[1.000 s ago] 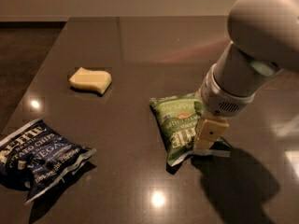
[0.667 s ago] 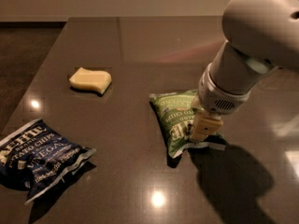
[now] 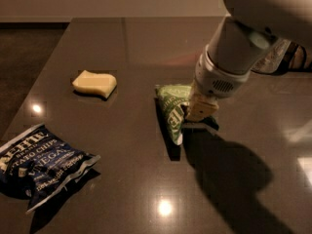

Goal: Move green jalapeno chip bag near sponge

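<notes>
The green jalapeno chip bag (image 3: 171, 106), crinkly with white lettering and a pale sealed edge, sits near the middle of the dark worktop (image 3: 122, 179). It is bunched up and tilted, its right side hidden by the hand (image 3: 200, 112) that meets it from above. The sponge (image 3: 95, 83), a pale yellow block with wavy edges, lies flat to the bag's left and farther back, apart from it.

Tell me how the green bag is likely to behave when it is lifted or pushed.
The green bag looks crumpled and thin, so it will probably flop rather than stay stiff. It seems light, and the table is glossy, so it should slide easily. The gripper is down at its right edge; lifted from there, the left part may sag.
</notes>
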Robot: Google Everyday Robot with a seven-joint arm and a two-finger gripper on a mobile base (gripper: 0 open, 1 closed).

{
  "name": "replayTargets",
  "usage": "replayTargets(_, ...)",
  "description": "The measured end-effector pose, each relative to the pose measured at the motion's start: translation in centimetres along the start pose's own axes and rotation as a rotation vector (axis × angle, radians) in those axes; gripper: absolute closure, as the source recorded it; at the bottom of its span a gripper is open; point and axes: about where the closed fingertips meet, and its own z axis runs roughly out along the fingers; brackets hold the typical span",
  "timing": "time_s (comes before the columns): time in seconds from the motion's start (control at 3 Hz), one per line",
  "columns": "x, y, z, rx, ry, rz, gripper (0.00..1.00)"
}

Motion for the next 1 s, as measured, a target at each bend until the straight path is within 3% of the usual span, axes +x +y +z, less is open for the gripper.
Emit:
replayTargets(0.33, -3.2, -2.5, -1.6, 0.014, -0.046, -0.029, 1.0)
replayTargets(0.67, -6.2, -5.3, -2.2, 0.016, -0.083, -0.045, 1.0)
replayTargets(1.0, -9.2, -7.3, -1.4, 0.03, -0.099, -0.07, 0.82)
